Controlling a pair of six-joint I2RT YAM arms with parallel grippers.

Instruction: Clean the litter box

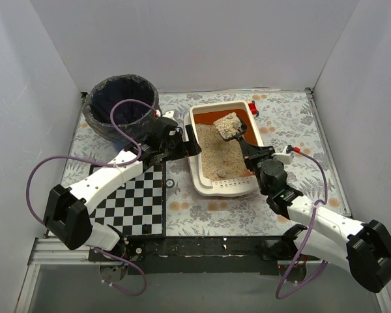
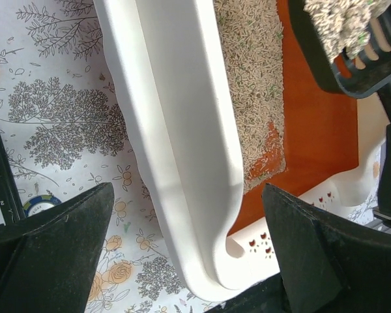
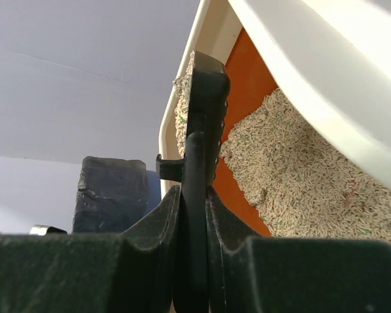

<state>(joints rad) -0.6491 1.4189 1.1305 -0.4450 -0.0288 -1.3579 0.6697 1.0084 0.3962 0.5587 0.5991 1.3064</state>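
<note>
The litter box (image 1: 200, 171) is a cream tray in the middle of the table, with an orange floor and beige litter (image 1: 219, 151). My right gripper (image 1: 249, 150) is shut on the handle of a black scoop (image 1: 229, 127), which holds a heap of litter above the box's far end. In the right wrist view my gripper (image 3: 195, 195) clamps the scoop (image 3: 205, 104) edge-on over the litter (image 3: 300, 176). My left gripper (image 1: 184, 141) is open at the box's left wall. In the left wrist view it (image 2: 189, 251) straddles the cream rim (image 2: 182, 130) near the slotted ledge (image 2: 300, 215), and the loaded scoop (image 2: 352, 45) shows too.
A round blue bin with a dark bag (image 1: 120, 107) stands at the back left, also seen in the right wrist view (image 3: 111, 192). A checkerboard mat (image 1: 133, 199) lies at the front left. A small ring (image 1: 170, 184) lies beside the box. A red-and-white object (image 1: 252, 107) sits by the box's back right corner.
</note>
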